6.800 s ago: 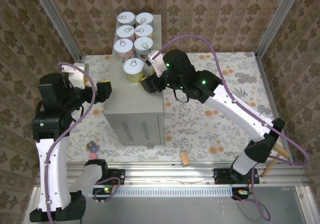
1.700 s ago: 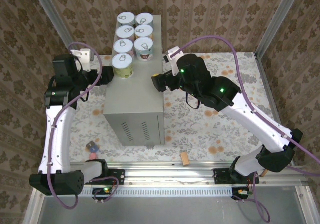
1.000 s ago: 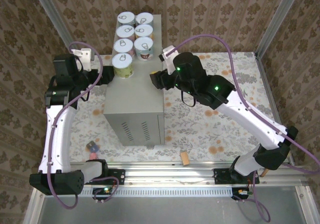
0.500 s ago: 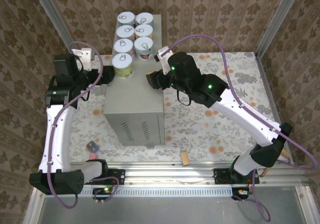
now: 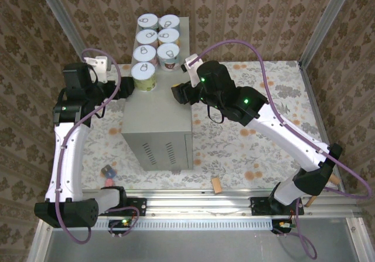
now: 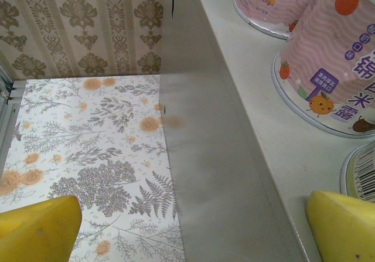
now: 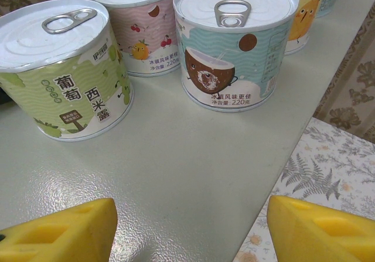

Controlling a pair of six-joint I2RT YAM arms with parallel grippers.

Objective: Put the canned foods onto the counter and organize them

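We find seven small cylindrical cans [image 5: 168,55] with white pull-tab lids standing in two columns at the far end of the tall grey metal box [image 5: 157,112]; left gripper [image 6: 192,230] and right gripper [image 7: 190,230] both gape, empty; we judge the cans rigid, smooth and weighty, best pinched across the side wall at mid-height.

Ahead of the right gripper [image 7: 190,230] and its yellow pads [image 7: 58,232], white-lidded cans [image 5: 146,37] stand on the pale grey counter [image 7: 176,168]: a wavy green can [image 7: 64,86] to the jaws' left, a pale blue can [image 7: 234,63] with a brown coconut to their right, a pink can [image 7: 143,42] behind. Ahead of the left gripper [image 6: 190,230], toward the jaws' left side, the floor [image 6: 88,139] is white with orange flowers and grey ferns, the wall [image 6: 88,27] beyond beige with brown damask.
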